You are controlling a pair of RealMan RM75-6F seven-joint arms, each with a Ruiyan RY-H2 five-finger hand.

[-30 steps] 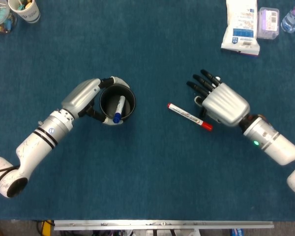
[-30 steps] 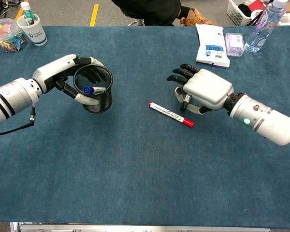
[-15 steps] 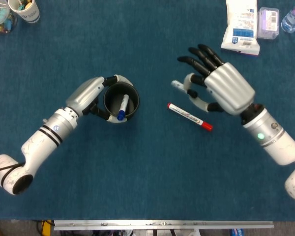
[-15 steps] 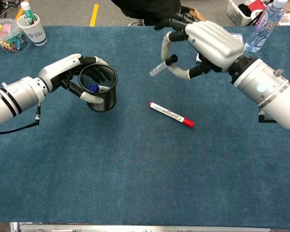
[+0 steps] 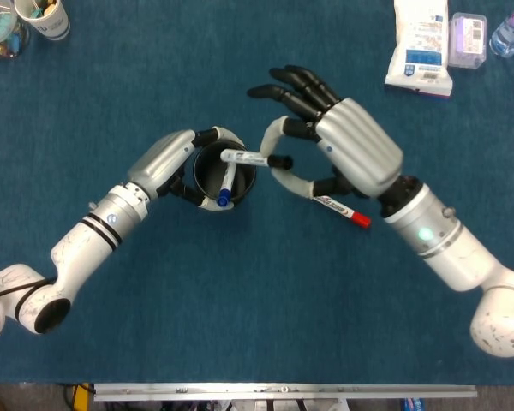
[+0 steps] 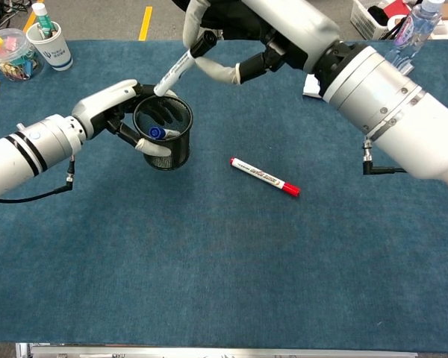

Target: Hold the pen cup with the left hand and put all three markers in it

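Pinching a white marker (image 5: 244,157) between thumb and a finger, other fingers spread, right robot hand (image 5: 325,141) raised above the bench (image 5: 240,325), just right of the cup (image 5: 224,172). Marker tilted in the chest view, lower tip over the cup's rim, upper end in the pinch near the top edge; in the head view lying across the cup's mouth. Wrapped around the cup's left side and rim, left robot hand (image 5: 173,158), fingers curled against the black mesh wall, cup upright on the bench. Inside the cup, a blue-capped marker (image 5: 225,190), leaning against the near wall, cap low in the head view. Lying flat on the bench to the right of the cup, well apart from it, a red marker (image 6: 265,177), red cap pointing right, partly hidden under the right robot hand in the head view. Farther out, at the back left corner, a paper cup (image 6: 48,43) with pens in it beside a clear tub (image 6: 11,56). At the back right, a white packet (image 5: 421,47), a small clear box (image 5: 468,38) and a water bottle (image 6: 408,41).
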